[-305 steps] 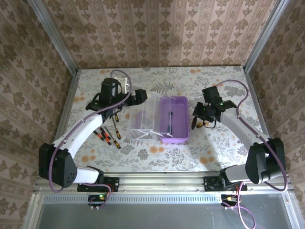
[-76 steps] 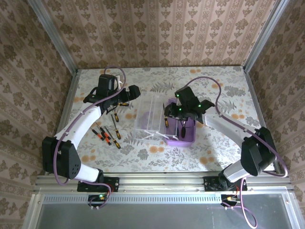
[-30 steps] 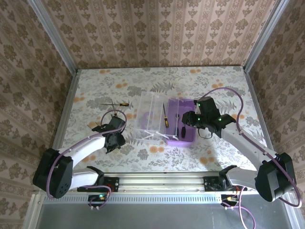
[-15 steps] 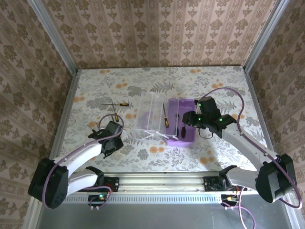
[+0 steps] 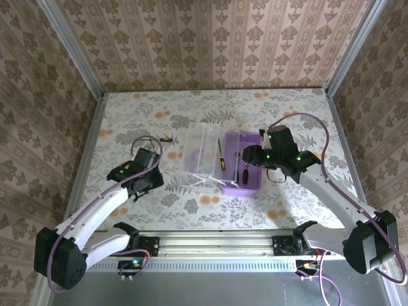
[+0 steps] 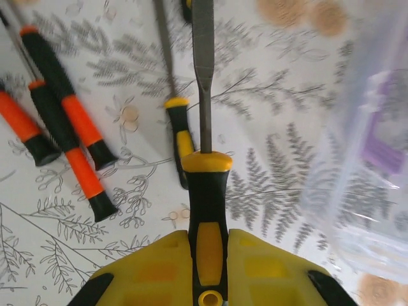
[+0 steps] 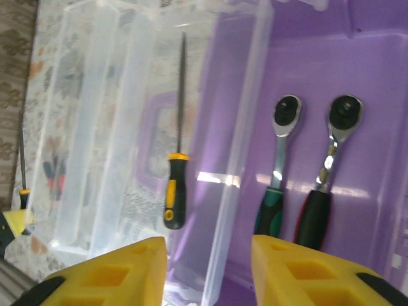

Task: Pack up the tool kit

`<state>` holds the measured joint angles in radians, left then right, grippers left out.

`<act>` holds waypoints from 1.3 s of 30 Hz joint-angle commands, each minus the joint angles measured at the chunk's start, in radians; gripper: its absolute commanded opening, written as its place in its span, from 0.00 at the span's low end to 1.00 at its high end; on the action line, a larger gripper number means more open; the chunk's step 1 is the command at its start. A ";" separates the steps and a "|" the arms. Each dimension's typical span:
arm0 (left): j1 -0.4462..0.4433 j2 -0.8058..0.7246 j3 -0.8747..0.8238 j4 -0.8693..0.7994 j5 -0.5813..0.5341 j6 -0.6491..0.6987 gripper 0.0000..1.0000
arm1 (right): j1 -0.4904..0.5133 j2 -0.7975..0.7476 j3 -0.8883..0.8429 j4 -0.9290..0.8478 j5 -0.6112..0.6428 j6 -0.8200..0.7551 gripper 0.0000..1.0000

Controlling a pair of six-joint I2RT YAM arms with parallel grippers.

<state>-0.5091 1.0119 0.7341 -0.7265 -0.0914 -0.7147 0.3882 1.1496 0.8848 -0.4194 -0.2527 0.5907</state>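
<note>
The tool kit's purple box (image 5: 250,171) lies open mid-table, its clear lid (image 5: 203,153) folded out to the left. A yellow-and-black screwdriver (image 7: 174,191) rests on the lid. Two ratchets (image 7: 275,167) lie in the purple box (image 7: 357,76). My right gripper (image 7: 209,255) hovers open over the seam between lid and box, holding nothing; in the top view the right gripper (image 5: 247,155) is above the box. My left gripper (image 6: 209,239) is shut on a yellow-and-black screwdriver (image 6: 205,185), raised above the table left of the lid. The left gripper (image 5: 145,180) shows in the top view too.
Several orange-and-black screwdrivers (image 6: 62,111) and another yellow-handled one (image 6: 180,134) lie on the floral table under the left gripper. One more screwdriver (image 5: 164,138) lies further back. The clear lid's edge (image 6: 376,159) is just to the right of the held tool.
The left gripper has closed on the yellow-and-black screwdriver and come down closer to the table. The right gripper's jaws have widened and it has shifted slightly over the box.
</note>
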 commanded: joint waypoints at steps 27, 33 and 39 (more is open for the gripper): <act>-0.287 0.109 0.191 0.322 0.315 0.182 0.07 | 0.294 0.331 0.259 0.332 -0.126 0.230 0.43; -0.303 0.125 0.191 0.329 0.314 0.180 0.07 | 0.298 0.372 0.271 0.348 -0.133 0.255 0.22; -0.304 0.108 0.183 0.328 0.310 0.188 0.40 | 0.299 0.371 0.288 0.314 -0.103 0.249 0.02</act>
<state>-0.8043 1.1328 0.9161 -0.4103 0.2123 -0.5278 0.6819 1.5169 1.1343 -0.0940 -0.3775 0.8478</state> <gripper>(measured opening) 0.267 0.068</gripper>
